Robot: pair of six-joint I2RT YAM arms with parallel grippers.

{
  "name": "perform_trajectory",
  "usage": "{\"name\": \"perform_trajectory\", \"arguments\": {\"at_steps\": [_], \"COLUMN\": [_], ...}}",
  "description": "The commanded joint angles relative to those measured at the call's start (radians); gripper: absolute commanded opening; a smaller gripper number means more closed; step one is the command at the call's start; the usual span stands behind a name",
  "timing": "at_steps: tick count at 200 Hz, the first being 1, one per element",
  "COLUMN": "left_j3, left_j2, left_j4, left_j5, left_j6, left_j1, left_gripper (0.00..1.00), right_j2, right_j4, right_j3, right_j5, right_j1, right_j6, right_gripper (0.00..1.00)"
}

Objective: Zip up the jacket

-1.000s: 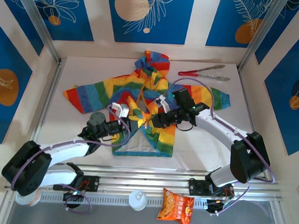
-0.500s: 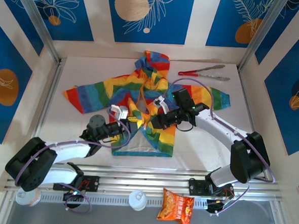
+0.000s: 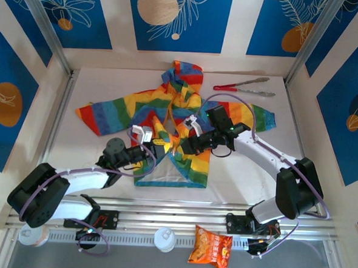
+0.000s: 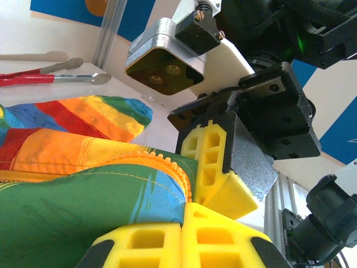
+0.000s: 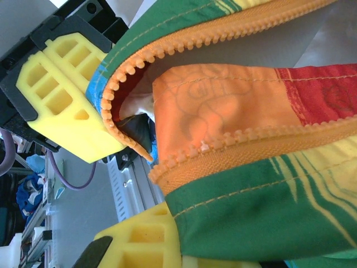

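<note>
Jacket (image 3: 145, 106), hood (image 3: 184, 76) far, hem (image 3: 170, 181) near

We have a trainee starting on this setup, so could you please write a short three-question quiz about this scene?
1. True or false: the jacket's zipper is fully closed.
2. What lies beyond the jacket: A tongs, B spoon, C cup?
3. What are the left gripper and right gripper both shut on?
Key: 1 false; 2 A; 3 the jacket's front edges.
</note>
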Motion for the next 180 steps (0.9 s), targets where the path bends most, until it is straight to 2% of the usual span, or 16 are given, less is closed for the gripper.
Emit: {"name": "perform_trajectory", "arguments": {"at_steps": [1,180], "left_j3": [-0.012,-0.045], "left_j2": [0.005,0.008], "left_j4": [0.055,0.08], "left_j5": [0.041,0.071], "left_j6": [-0.004,-0.019], "left_j1": [-0.008,-0.004], "left_gripper": [0.0,0.0], "right_j2": [-0.004,-0.018], "right_j4": [-0.012,-0.018], "right_j3": [0.028,0.035], "right_j5": [-0.05,-0.07], "right_j1": [-0.003,-0.011], "right_j6": [-0.021,-0.034], "right_gripper": [0.0,0.0]}}
